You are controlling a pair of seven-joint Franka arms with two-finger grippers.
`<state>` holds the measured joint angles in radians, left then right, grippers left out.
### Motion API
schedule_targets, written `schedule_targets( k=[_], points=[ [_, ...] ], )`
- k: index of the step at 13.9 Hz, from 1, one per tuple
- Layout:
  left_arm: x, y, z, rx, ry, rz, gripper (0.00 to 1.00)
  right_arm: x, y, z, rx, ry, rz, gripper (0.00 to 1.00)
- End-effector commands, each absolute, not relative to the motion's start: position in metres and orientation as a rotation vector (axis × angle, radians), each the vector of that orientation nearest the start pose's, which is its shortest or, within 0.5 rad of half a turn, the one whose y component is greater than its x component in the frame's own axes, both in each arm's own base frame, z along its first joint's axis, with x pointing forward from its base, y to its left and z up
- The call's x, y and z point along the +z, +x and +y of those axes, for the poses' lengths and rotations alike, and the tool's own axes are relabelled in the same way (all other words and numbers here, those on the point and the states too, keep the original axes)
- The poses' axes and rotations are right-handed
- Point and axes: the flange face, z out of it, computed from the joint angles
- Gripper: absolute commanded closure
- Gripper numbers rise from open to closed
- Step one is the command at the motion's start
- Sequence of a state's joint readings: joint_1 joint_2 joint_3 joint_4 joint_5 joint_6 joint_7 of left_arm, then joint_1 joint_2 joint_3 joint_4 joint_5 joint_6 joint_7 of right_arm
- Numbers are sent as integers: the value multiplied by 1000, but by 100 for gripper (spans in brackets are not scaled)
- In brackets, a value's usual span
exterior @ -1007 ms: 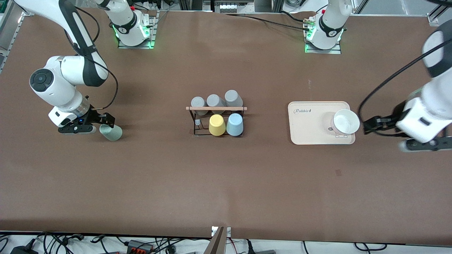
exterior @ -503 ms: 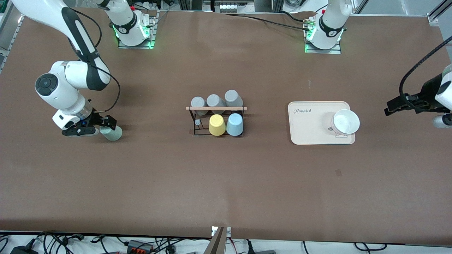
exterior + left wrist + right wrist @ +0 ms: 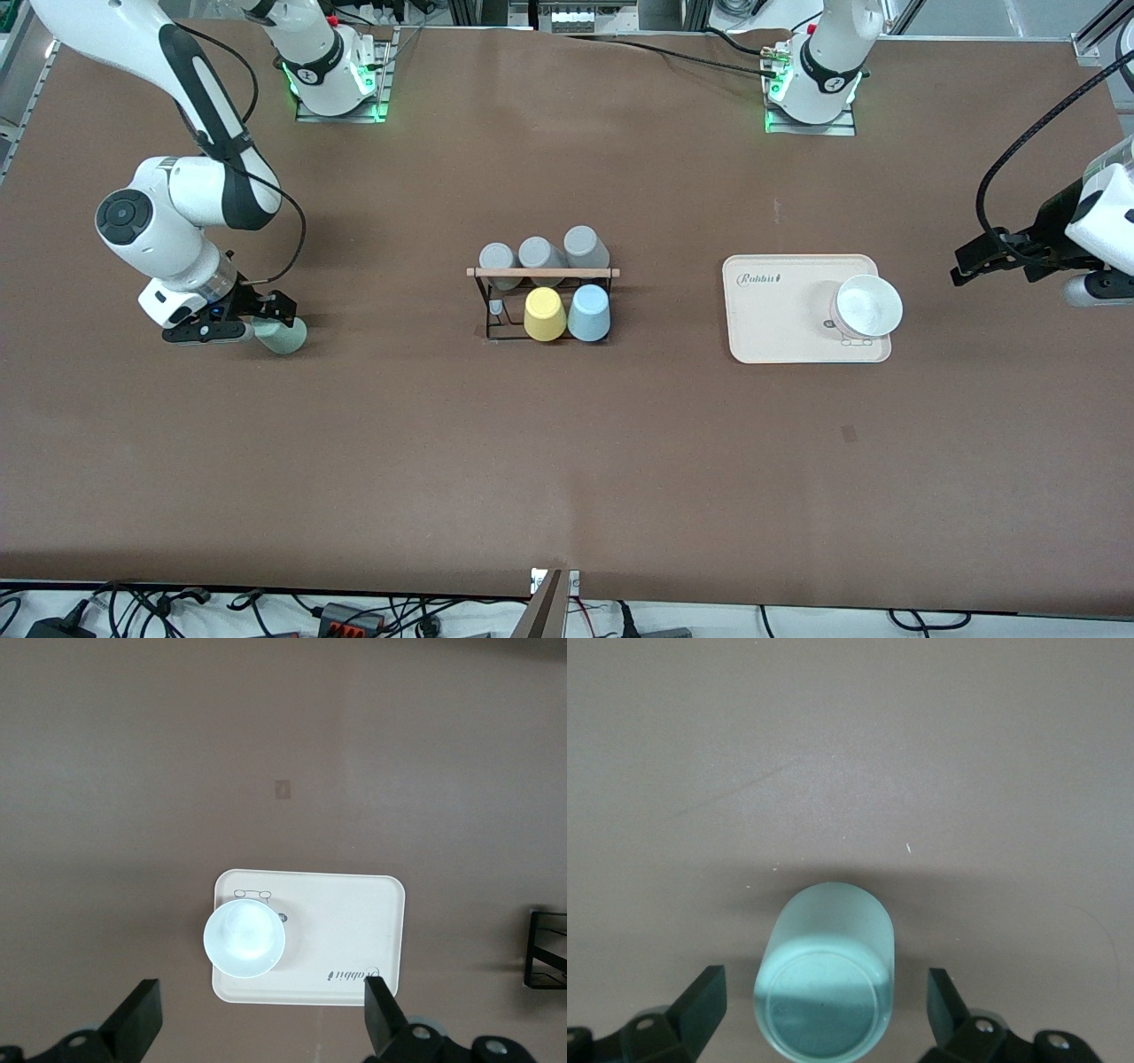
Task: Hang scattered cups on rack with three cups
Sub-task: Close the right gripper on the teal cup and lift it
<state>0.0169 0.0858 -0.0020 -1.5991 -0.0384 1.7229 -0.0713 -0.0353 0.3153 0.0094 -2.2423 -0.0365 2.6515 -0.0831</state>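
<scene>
Our right gripper (image 3: 266,317), jaws wide and empty around the sage green cup (image 3: 282,336), could knock it rolling; our left gripper (image 3: 974,263) waits open.

grey cups (image 3: 540,254): 3 | yellow cup (image 3: 544,314): 1 | blue cup (image 3: 589,312): 1 | green cup (image 3: 282,335): 1 | rack (image 3: 542,273): 1 | tray (image 3: 780,328): 1 | bowl (image 3: 867,307): 1

The left claw (image 3: 257,1020) hangs high over the brown desk (image 3: 283,744), its two dark fingertips (image 3: 137,1017) spread wide apart. Between them lies a cream rectangular tray (image 3: 354,930) with a white bowl (image 3: 244,936) standing on one end — a small dark patch (image 3: 283,789) marks the desk nearby. A black wire frame (image 3: 547,950) shows at the edge.
</scene>
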Motion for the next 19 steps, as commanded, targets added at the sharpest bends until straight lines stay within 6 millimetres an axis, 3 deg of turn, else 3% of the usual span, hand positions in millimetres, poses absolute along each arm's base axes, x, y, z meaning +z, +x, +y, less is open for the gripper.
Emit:
schedule_targets(
  k=[1, 3, 4, 7, 9, 12, 15, 19],
  points=[
    [584, 579, 8, -72, -3182, -114, 0, 230, 554, -15, -149, -3155, -163, 40],
    [582, 576, 5, -48, -3181, -108, 0, 230, 553, -14, -144, -3155, -163, 71],
    [582, 577, 7, -50, -3181, -111, 0, 230, 554, -14, -146, -3155, -163, 80],
    [579, 577, 8, -41, -3181, -113, 0, 238, 557, -14, -168, -3155, -167, 93],
    [581, 578, 8, -50, -3182, -116, 0, 268, 563, -5, -212, -3153, -177, 93],
    [583, 581, 11, -57, -3192, -160, 0, 331, 575, 34, -87, -3160, -98, 94],
    [593, 582, 21, -95, -3189, -161, 0, 383, 583, 91, -36, -3164, 27, 94],
    [589, 582, 17, -73, -3180, -137, 0, 420, 585, 196, -77, -3144, 201, 94]
  ],
)
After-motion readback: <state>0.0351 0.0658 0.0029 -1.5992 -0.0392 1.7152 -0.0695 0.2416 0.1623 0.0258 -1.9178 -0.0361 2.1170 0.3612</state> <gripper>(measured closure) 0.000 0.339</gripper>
